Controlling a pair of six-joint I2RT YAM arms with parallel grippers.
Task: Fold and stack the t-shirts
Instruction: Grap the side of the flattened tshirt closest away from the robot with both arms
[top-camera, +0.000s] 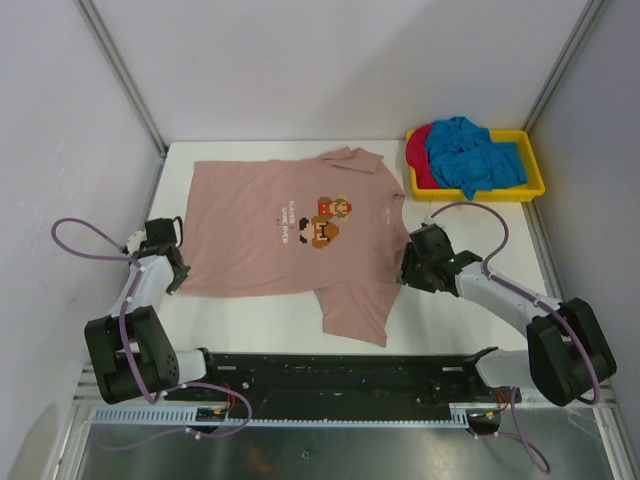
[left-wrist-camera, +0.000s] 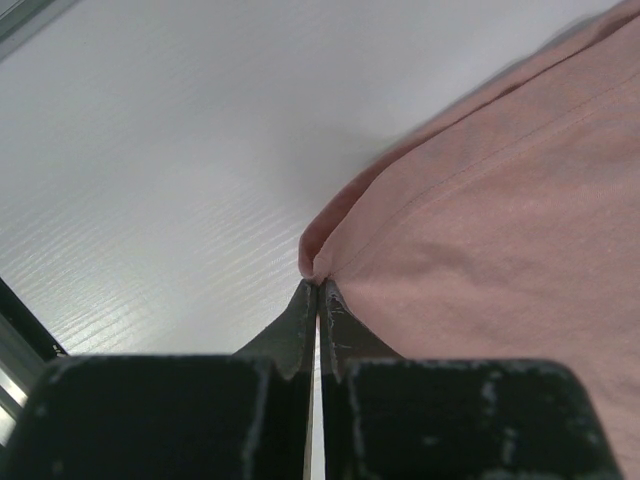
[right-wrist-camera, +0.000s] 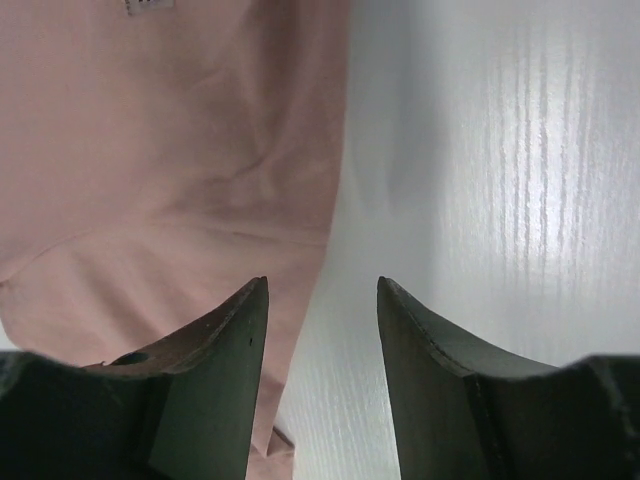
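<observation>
Top external: pink t-shirt flat, long axis left-right, collar rightward.

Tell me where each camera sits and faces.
Top external: above and behind, looking down at the pink t-shirt on the table; left arm and right arm show.
Left wrist: on left arm, facing along the shut left tool pinching the shirt's edge.
Right wrist: on right arm, facing down past the open right tool.
Shared: all show the pink t-shirt.

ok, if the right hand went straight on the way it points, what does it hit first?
Most likely the pink shirt: its edge runs through the gap of the open right hand, bare table beside it. Depth is unclear, so it could touch table first.
</observation>
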